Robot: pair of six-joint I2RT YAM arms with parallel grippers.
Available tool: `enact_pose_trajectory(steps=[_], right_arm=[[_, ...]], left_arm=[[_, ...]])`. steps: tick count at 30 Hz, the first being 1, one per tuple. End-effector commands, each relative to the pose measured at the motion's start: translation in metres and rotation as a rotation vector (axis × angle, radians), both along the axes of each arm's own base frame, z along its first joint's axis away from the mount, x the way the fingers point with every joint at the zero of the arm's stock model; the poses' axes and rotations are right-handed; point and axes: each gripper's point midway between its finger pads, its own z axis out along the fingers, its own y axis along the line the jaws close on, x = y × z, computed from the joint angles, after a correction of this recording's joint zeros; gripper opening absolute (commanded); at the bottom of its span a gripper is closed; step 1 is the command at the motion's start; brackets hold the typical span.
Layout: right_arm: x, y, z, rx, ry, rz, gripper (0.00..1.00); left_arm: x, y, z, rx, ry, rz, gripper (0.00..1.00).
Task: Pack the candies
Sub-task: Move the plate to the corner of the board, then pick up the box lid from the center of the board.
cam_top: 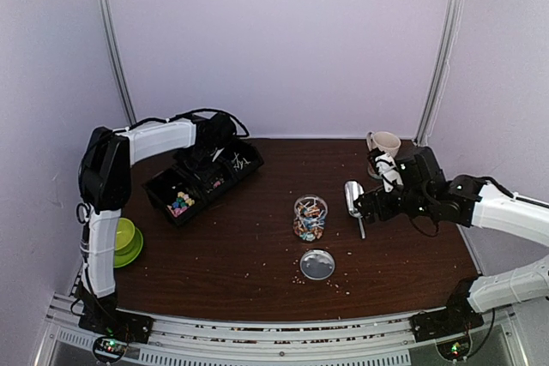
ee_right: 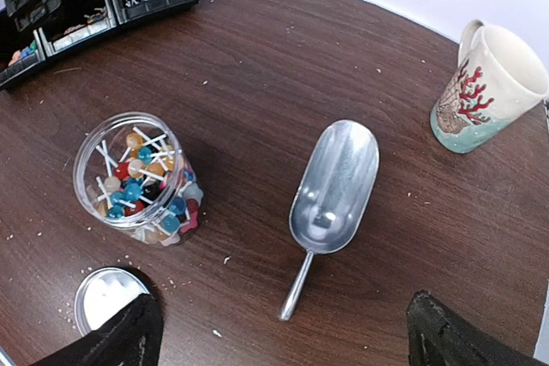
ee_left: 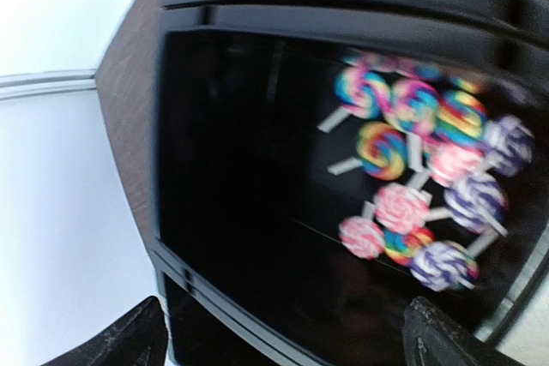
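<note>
Left gripper (ee_left: 287, 342) is wide open and empty, hovering over the black tray (cam_top: 161, 188) at back left, right above a compartment of swirl lollipops (ee_left: 420, 173). Pastel candies (cam_top: 181, 204) sit in the tray's near-left compartment. Right gripper (ee_right: 287, 340) is wide open and empty, above the metal scoop (ee_right: 330, 190), not touching it. The scoop lies flat on the table (ee_right: 257, 66). Jar (ee_right: 79, 156) stands mid-table, uncapped, part full of stick candies (ee_right: 146, 199). Lid (ee_right: 103, 297) lies just in front of the jar, apart from it. Mug (ee_right: 489, 87) stands upright behind the scoop. Green bowl (cam_top: 127, 242) sits at the left edge.
</note>
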Motion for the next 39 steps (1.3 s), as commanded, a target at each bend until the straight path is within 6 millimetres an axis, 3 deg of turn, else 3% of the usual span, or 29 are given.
enact_pose_trajectory(steps=[1, 5, 12, 15, 23, 28, 32, 39], right_arm=[[-0.009, 0.013, -0.005, -0.079, -0.033, 0.069, 1.00], [-0.024, 0.032, -0.011, -0.149, -0.078, 0.145, 1.00], [-0.059, 0.066, -0.024, -0.296, -0.181, 0.306, 0.99], [-0.068, 0.076, -0.032, -0.364, -0.208, 0.349, 0.96], [-0.097, 0.097, -0.064, -0.553, -0.222, 0.470, 0.89], [-0.115, 0.108, -0.081, -0.628, -0.224, 0.548, 0.86], [-0.116, 0.111, -0.092, -0.694, -0.230, 0.558, 0.81], [-0.119, 0.125, -0.111, -0.777, -0.185, 0.595, 0.72]], left_arm=[[0.016, 0.001, -0.003, 0.008, -0.022, 0.005, 0.98], [0.011, -0.001, 0.014, -0.045, -0.037, 0.023, 0.98], [-0.009, -0.018, 0.092, -0.215, -0.142, 0.002, 0.98], [-0.030, -0.025, 0.107, -0.247, -0.155, -0.025, 0.98], [-0.094, -0.032, 0.104, -0.331, -0.116, -0.091, 0.98], [-0.126, -0.025, 0.097, -0.387, -0.096, -0.120, 0.98], [-0.141, -0.022, 0.089, -0.421, -0.091, -0.151, 0.98], [-0.145, -0.015, 0.075, -0.410, -0.110, -0.153, 0.98]])
